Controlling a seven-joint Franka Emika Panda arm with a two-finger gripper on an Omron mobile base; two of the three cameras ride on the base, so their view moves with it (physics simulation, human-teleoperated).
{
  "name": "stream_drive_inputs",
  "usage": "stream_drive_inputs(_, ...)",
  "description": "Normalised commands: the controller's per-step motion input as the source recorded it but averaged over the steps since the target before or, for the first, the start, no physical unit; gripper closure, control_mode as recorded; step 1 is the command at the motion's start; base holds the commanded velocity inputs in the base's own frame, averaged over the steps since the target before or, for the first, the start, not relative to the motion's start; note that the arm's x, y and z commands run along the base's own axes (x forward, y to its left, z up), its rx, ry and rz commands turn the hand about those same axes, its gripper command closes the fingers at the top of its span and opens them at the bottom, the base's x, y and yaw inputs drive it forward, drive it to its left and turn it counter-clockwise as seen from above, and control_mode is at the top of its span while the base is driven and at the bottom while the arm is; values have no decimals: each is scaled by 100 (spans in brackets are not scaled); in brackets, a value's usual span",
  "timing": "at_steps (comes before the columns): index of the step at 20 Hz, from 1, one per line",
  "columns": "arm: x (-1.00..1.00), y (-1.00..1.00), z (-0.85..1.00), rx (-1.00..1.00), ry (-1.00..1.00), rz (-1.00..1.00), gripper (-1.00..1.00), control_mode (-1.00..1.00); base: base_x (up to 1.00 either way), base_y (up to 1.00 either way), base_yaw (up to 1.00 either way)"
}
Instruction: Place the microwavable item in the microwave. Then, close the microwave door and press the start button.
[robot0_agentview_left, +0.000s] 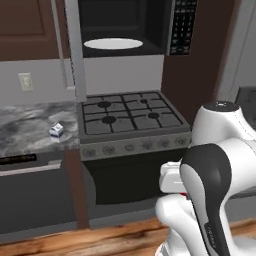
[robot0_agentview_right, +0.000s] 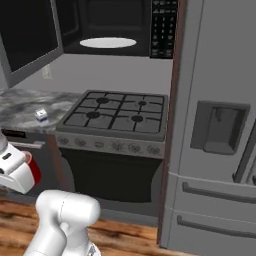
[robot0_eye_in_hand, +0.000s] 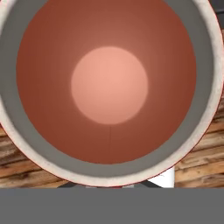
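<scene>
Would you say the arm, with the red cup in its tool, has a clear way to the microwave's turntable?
Probably yes: the microwave door stands wide open, the turntable is bare, and the red cup sits low in the tool.

The microwave (robot0_agentview_right: 115, 27) hung above the stove (robot0_agentview_right: 117, 117), its white turntable plate (robot0_agentview_right: 108, 43) bare and its keypad strip (robot0_agentview_right: 163, 27) on the right. The microwave door (robot0_agentview_right: 30, 37) stood swung open to the left. On the marbled surface (robot0_agentview_right: 22, 107) sat a small milk carton (robot0_agentview_right: 42, 115) (white and blue). Low at the left edge, a red cup (robot0_agentview_right: 34, 170) showed against the white hand. A grey refrigerator (robot0_agentview_right: 215, 135) stood at the right, above wooden floor (robot0_agentview_right: 125, 235).
</scene>
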Motion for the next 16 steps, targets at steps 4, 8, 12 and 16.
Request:
stream_drive_inputs(4,0,0,0,0,0,0,100,100,77,-15,2)
stream_drive_inputs(8,0,0,0,0,0,0,100,100,91,0,0)
stream_drive_inputs(12,0,0,0,0,0,0,100,100,68,-10,1)
stream_drive_inputs(16,0,0,0,0,0,0,100,100,32,-44,2)
